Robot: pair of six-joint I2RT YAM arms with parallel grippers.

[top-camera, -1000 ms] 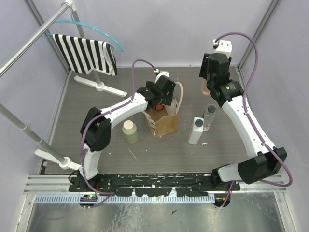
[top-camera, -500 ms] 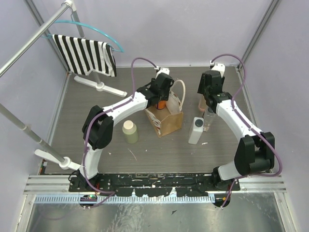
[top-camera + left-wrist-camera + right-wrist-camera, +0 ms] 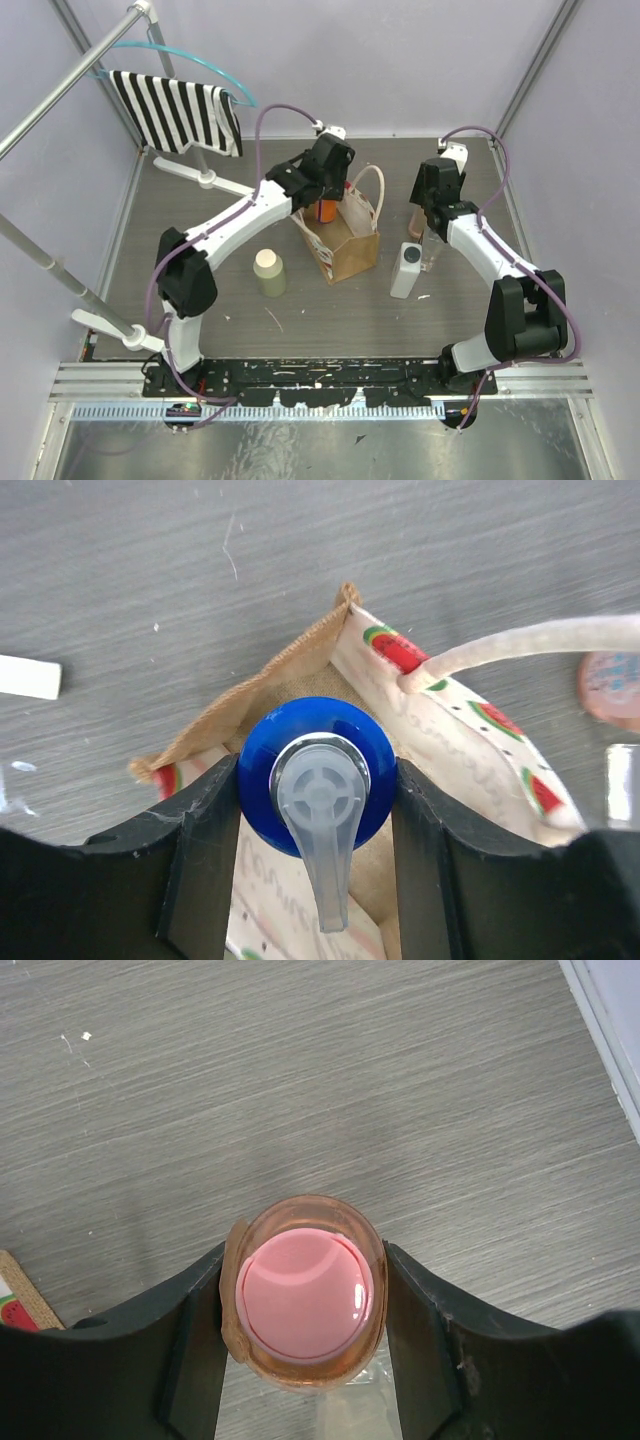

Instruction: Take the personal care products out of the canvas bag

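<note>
The canvas bag [image 3: 348,248] stands open mid-table; in the left wrist view its tan rim [image 3: 290,665] and cream handle [image 3: 520,640] show. My left gripper [image 3: 327,192] is shut on the blue bottle [image 3: 315,770] with a clear pump, held over the bag's mouth; in the top view its orange-red part [image 3: 326,211] shows. My right gripper [image 3: 426,203] is shut on the peach-pink bottle [image 3: 305,1295], low over the table right of the bag. The white flat bottle [image 3: 405,270] and the pale olive bottle [image 3: 268,272] stand on the table.
A clear bottle with a grey cap [image 3: 435,245] stands beside the white one, close to my right gripper. A striped cloth [image 3: 175,110] hangs on a rack at the back left, its base [image 3: 205,178] on the table. A pole stand [image 3: 120,335] is front left.
My right arm has come down and nearer with the peach-pink bottle, to just beside the clear bottle. My left gripper has risen and moved back slightly with the blue bottle.
</note>
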